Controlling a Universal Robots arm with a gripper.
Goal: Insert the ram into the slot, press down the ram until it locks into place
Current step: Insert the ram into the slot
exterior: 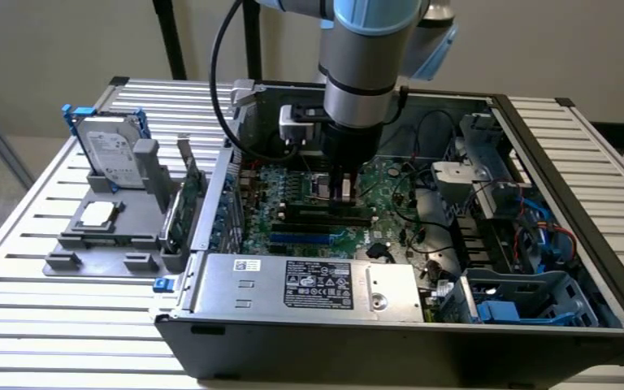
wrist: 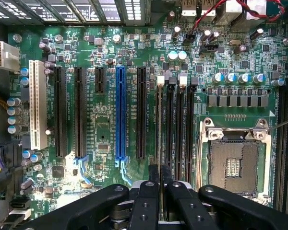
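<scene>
Now, jaws tight on the thin ram (wrist: pixel 159 129), edge-on along its black slot (wrist: pixel 160 81).

Thin ram (wrist: pixel 159 143) upright, edge-on along black slot (wrist: pixel 160 91).

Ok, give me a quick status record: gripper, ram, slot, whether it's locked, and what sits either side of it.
gripper: down inside the open case, shut on the ram
ram: upright, seen edge-on, in line with the slot
slot: black memory socket nearest the blue socket
locked: cannot tell
other side: more black memory sockets, then the CPU socket
</scene>
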